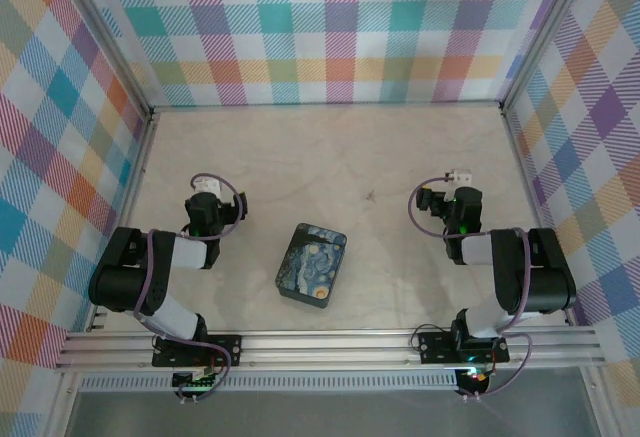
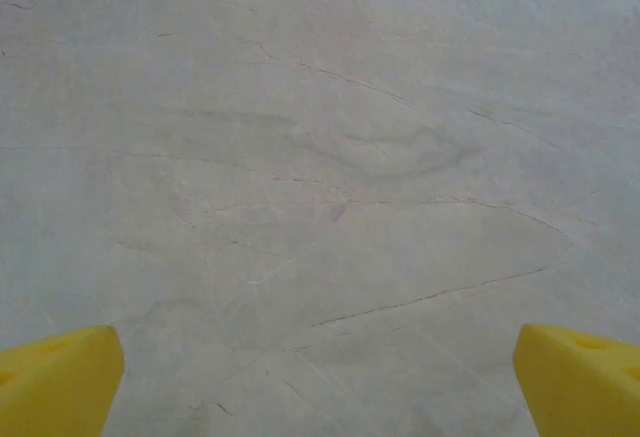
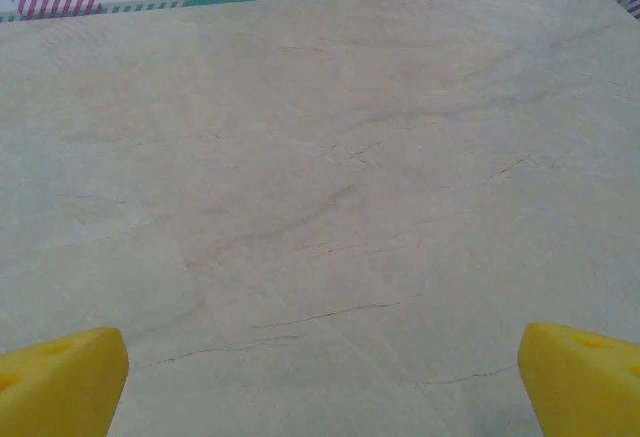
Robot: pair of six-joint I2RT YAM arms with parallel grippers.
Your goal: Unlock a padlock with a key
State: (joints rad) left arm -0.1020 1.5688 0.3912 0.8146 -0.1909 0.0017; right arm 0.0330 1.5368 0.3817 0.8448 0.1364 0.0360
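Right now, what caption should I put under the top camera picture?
Left arm and right arm flank a painted tin on the table.

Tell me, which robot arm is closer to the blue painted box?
Left. The left arm is just left of the blue painted box; the right arm sits farther off on its right side.

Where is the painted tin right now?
Top external view: the painted tin lies on the table, near the front edge, roughly midway between the left arm and the right arm.
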